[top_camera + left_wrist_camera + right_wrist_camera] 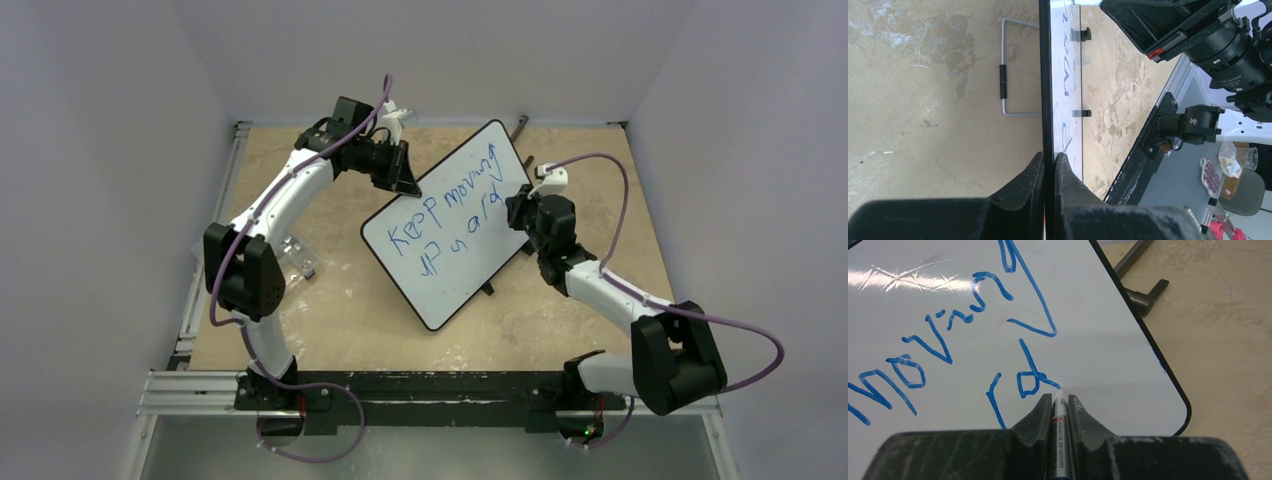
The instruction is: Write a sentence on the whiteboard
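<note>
The whiteboard (455,225) stands tilted on the table, white with a thin black rim. The sentence (445,205) on it is in blue marker, "Keep moving" with a shorter line below. My left gripper (405,180) is shut on the board's upper left rim; in the left wrist view the rim (1046,80) runs edge-on between my fingers (1049,165). My right gripper (520,205) is shut on a grey marker (1059,435). Its tip touches the board (1098,355) at the end of the last blue stroke (1030,375).
A wire stand (1008,75) and black feet (1080,34) show behind the board. A dark metal bar (1138,285) lies on the table past the board's far edge. A small clear object (298,255) lies by the left arm. White walls enclose the table.
</note>
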